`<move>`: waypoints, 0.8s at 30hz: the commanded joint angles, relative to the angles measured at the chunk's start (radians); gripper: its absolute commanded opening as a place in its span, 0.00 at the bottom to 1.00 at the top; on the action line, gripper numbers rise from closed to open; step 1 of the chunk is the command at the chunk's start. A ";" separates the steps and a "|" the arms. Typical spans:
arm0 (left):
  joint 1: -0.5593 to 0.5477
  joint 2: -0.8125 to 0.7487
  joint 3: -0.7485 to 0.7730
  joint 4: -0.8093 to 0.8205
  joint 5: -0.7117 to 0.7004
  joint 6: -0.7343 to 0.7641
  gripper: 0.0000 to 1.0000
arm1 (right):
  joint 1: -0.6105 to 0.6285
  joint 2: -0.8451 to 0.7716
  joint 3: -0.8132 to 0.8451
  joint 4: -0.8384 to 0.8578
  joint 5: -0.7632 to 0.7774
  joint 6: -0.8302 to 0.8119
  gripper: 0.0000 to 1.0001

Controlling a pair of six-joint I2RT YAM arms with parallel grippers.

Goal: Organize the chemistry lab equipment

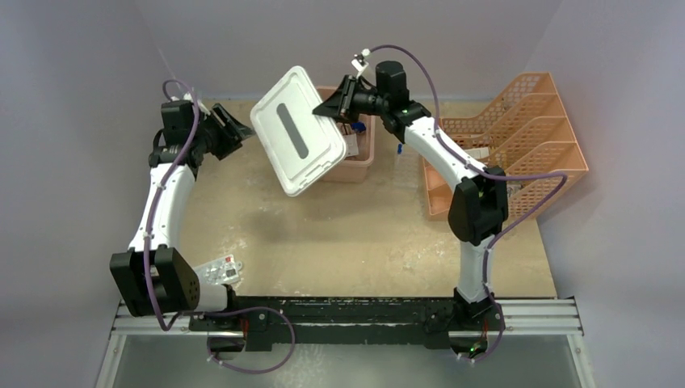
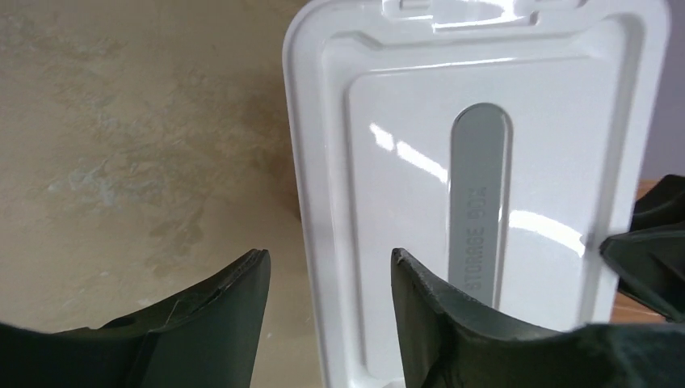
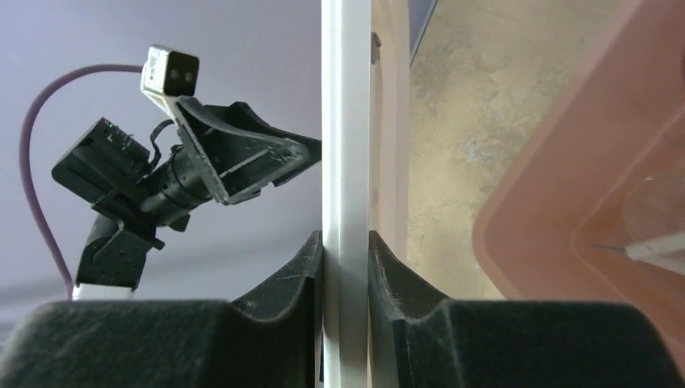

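The white lid [image 1: 299, 141] hangs tilted in the air above the table. My right gripper [image 3: 346, 238] is shut on its thin edge, with both pads pressed flat against the white rim [image 3: 346, 121]. My left gripper [image 2: 331, 259] is open, and the lid's [image 2: 485, 162] other long edge lies just beyond its fingertips. Below the right gripper [image 1: 335, 109] stands the pink tub [image 1: 359, 162], uncovered, with a few small pieces of lab equipment [image 1: 355, 133] inside. A white packet [image 1: 222, 271] lies by the left arm's base.
Orange mesh racks [image 1: 517, 137] stand at the back right of the table. The pink tub's wall [image 3: 582, 186] fills the right of the right wrist view, with a thin white rod [image 3: 654, 246] inside it. The tan tabletop [image 1: 355, 234] stretches between the arms.
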 commanded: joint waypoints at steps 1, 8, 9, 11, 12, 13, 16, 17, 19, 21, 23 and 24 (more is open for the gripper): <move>-0.005 0.067 0.097 0.217 0.078 -0.162 0.56 | -0.072 -0.098 -0.067 0.161 0.018 0.125 0.01; -0.036 0.193 0.201 0.207 0.056 -0.193 0.56 | -0.153 -0.099 -0.140 0.272 0.043 0.277 0.00; -0.041 0.201 0.197 0.219 0.054 -0.202 0.56 | -0.161 -0.098 -0.152 0.278 0.053 0.294 0.00; -0.053 0.221 0.187 0.252 0.052 -0.222 0.56 | -0.175 -0.101 -0.197 0.332 0.070 0.351 0.00; -0.061 0.234 0.183 0.271 0.056 -0.232 0.56 | -0.183 -0.102 -0.222 0.374 0.084 0.383 0.00; -0.070 0.248 0.184 0.284 0.056 -0.238 0.56 | -0.190 -0.101 -0.245 0.413 0.091 0.415 0.00; -0.097 0.292 0.191 0.312 0.050 -0.257 0.56 | -0.201 -0.096 -0.303 0.498 0.128 0.485 0.00; -0.106 0.305 0.190 0.324 0.045 -0.264 0.56 | -0.201 -0.095 -0.315 0.511 0.142 0.494 0.00; -0.117 0.333 0.191 0.343 0.035 -0.271 0.56 | -0.202 -0.090 -0.343 0.562 0.165 0.519 0.00; -0.117 0.355 0.192 0.350 0.009 -0.263 0.56 | -0.202 -0.087 -0.369 0.603 0.185 0.541 0.00; -0.141 0.378 0.193 0.359 -0.011 -0.251 0.56 | -0.202 -0.094 -0.398 0.635 0.220 0.543 0.00; -0.146 0.393 0.196 0.363 -0.011 -0.247 0.56 | -0.202 -0.095 -0.403 0.643 0.231 0.532 0.00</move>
